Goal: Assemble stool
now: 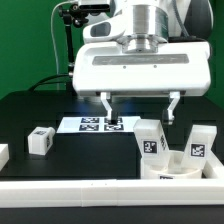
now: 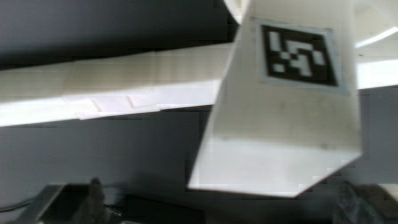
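Stool legs (image 1: 150,141) stand clustered by the seat disc (image 1: 178,173) at the exterior view's right, I judge for joining there, while my gripper (image 1: 138,118) hangs wide open and empty above the left of these legs, free to reach.

White boxy claw (image 1: 138,114) (silver wrist (image 1: 143,20))

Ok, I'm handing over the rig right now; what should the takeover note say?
Gripper: open, empty, hovering by the left leg on the seat disc.
Seat disc: at the exterior view's right, with inner leg and outer leg upright on it. I cannot tell how firmly they are seated.
Loose leg: on the table, exterior view's left.
Done: two legs placed.
Left: fetch and fit the loose leg.
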{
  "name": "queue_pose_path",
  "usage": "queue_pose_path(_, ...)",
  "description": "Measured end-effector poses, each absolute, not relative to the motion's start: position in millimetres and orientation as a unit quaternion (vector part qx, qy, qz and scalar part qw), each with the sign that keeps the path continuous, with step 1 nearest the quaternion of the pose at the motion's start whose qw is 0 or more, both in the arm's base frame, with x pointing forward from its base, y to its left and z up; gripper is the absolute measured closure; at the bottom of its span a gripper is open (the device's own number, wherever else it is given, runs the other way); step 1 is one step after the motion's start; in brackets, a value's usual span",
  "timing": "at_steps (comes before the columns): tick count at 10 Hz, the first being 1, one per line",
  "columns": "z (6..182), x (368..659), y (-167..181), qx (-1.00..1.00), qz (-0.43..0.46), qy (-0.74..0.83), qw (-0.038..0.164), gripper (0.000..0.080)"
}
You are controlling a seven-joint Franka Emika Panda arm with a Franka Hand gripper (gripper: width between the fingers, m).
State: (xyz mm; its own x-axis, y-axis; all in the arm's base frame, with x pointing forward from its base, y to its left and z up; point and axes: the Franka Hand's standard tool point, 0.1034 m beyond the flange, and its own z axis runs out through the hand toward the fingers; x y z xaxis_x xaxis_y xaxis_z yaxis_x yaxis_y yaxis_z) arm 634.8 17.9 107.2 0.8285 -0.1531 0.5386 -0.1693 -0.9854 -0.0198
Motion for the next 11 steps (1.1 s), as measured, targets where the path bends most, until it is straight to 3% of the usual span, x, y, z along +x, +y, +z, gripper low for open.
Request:
queue_pose_path(3, 106.4, 630.0, 28.1, 0.980, 0.175, -0.089, -0.013, 0.0150)
queue_pose_path(7, 99.3, 622.8, 27.6, 0.993, 0.062, -0.093, -0.031, 0.0150)
queue_pose_path(11, 100.8, 624.8, 25.0, 0.995, 0.057, -0.076, -0.030, 0.0150)
